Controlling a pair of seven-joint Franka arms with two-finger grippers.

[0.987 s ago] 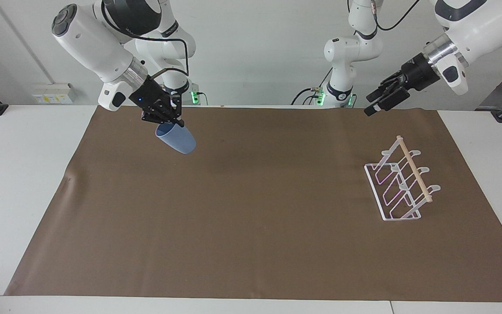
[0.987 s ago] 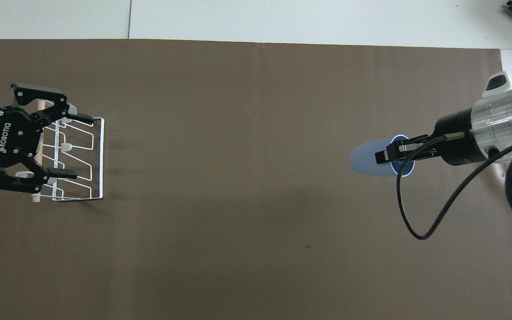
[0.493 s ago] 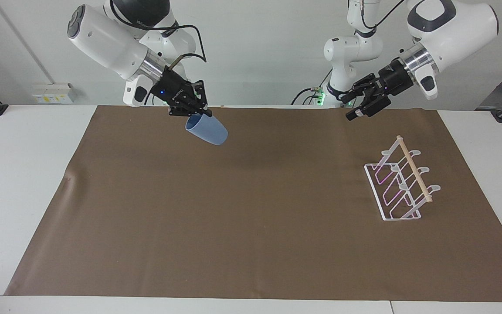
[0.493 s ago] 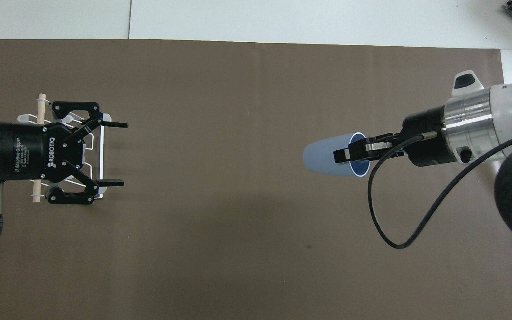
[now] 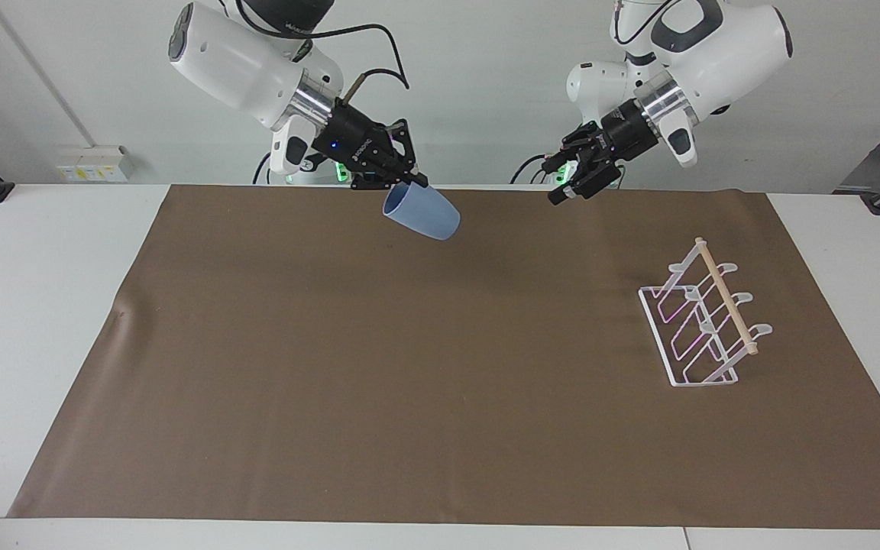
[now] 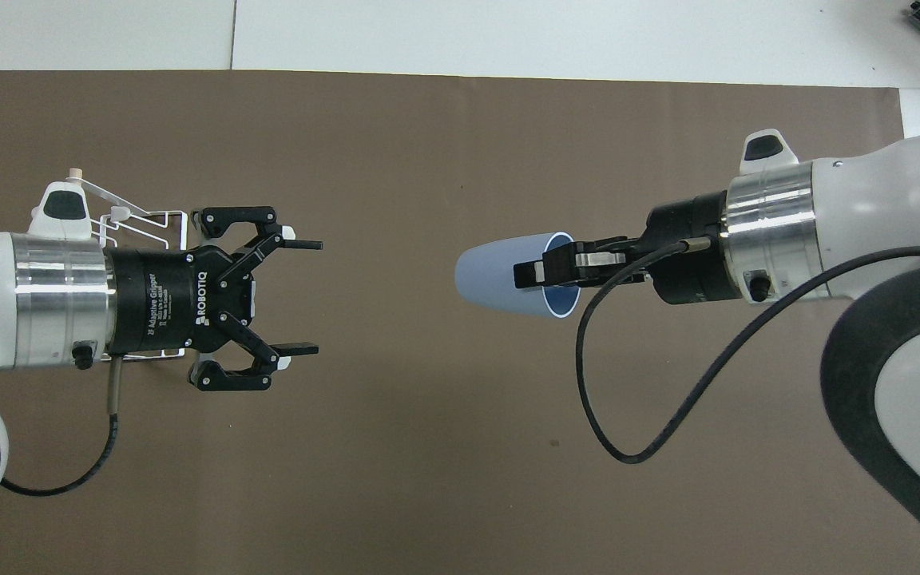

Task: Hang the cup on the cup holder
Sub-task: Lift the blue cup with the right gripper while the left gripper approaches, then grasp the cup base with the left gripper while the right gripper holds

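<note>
My right gripper (image 5: 408,183) is shut on the rim of the light-blue cup (image 5: 423,213), one finger inside it and one outside. It holds the cup on its side in the air over the mat's middle, base toward my left gripper; the cup shows in the overhead view (image 6: 492,271) in the right gripper (image 6: 544,273). My left gripper (image 5: 571,192) is open and empty in the air, facing the cup with a gap between them; it shows in the overhead view (image 6: 308,296). The white wire cup holder (image 5: 703,317) stands on the mat toward the left arm's end. In the overhead view the cup holder (image 6: 148,220) is mostly hidden under the left arm.
A brown mat (image 5: 409,382) covers most of the white table (image 5: 43,305). A black cable (image 6: 668,383) loops down from the right wrist.
Both grippers have moved toward the table's middle and toward each other. The right one carried the cup along and rose. The left one left its place over the cup holder.
</note>
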